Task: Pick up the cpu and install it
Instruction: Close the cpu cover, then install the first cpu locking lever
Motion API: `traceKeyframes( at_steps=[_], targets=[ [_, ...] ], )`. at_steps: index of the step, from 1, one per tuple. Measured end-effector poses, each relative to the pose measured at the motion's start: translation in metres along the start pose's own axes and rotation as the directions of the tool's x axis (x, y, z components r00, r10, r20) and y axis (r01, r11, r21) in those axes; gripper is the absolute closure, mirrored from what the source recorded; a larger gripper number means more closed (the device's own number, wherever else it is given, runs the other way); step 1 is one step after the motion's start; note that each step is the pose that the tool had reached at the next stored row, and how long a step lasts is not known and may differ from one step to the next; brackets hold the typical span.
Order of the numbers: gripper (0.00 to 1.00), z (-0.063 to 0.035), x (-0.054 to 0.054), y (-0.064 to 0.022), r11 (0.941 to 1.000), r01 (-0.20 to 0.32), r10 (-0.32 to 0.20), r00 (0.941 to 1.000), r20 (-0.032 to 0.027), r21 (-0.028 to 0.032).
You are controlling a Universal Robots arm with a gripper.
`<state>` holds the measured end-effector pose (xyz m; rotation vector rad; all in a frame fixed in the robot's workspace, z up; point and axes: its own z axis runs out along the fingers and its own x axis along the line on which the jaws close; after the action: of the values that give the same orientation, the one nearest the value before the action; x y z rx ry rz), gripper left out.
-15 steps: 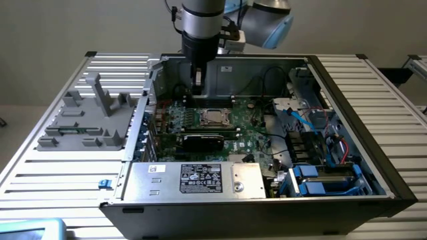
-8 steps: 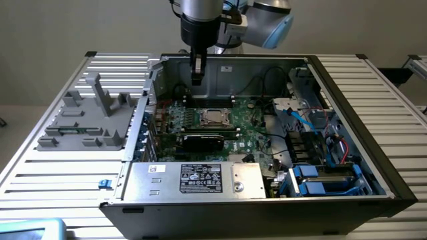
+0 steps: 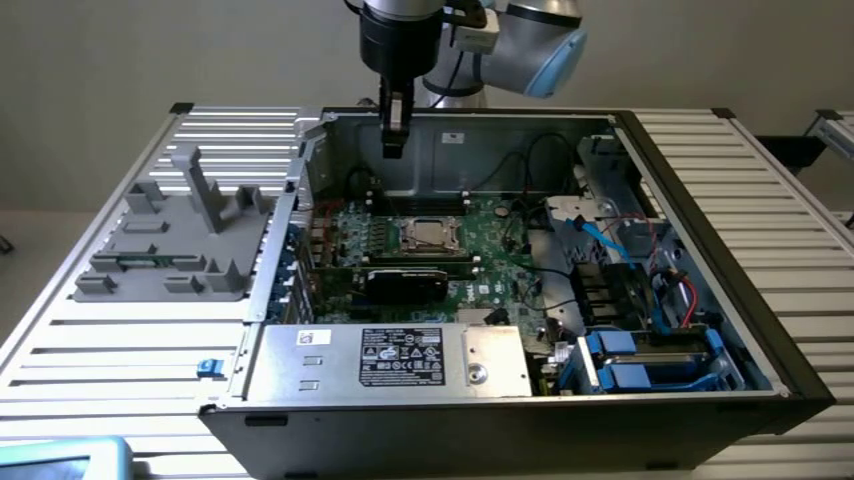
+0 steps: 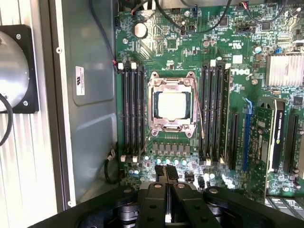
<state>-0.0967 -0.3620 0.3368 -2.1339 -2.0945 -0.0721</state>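
Arm pose: the arm comes in at 12 o'clock of the exterior view, with its wrist upright and the pincer pointing straight down over the rear of the open computer case.
Pincer state: the fingers are pressed together with nothing between them. The pincer is clear of the board.
Cpu place: the cpu lies flat inside the metal socket frame on the green motherboard. In the exterior view it is at about 6 o'clock of the pincer and well apart from it.
Cpu look: a pale silvery square top with the frame all around it.
Writing, board: there is white lettering beside the memory slots, too small to read.
Writing, case wall: a white sticker with a red mark; its text is unreadable.
Writing, metal box: a black label with white print on the silver box, at 6 o'clock of the cpu. The print is unreadable.
Counts: one arm, one pincer, one cpu, one case, one silver box and two banks of memory slots flanking the socket.
Beside the case: one grey moulded fixture sits on the slatted surface, at 9 o'clock of the case.
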Motion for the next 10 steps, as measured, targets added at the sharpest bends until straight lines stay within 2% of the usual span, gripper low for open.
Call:
traceKeyframes(
  at_steps=[10],
  targets=[
    [0.89, 0.0001, 0.0000, -0.0003, 1.0000, 0.000, 0.000, 1.0000, 0.0000, 0.0001]
  ],
)
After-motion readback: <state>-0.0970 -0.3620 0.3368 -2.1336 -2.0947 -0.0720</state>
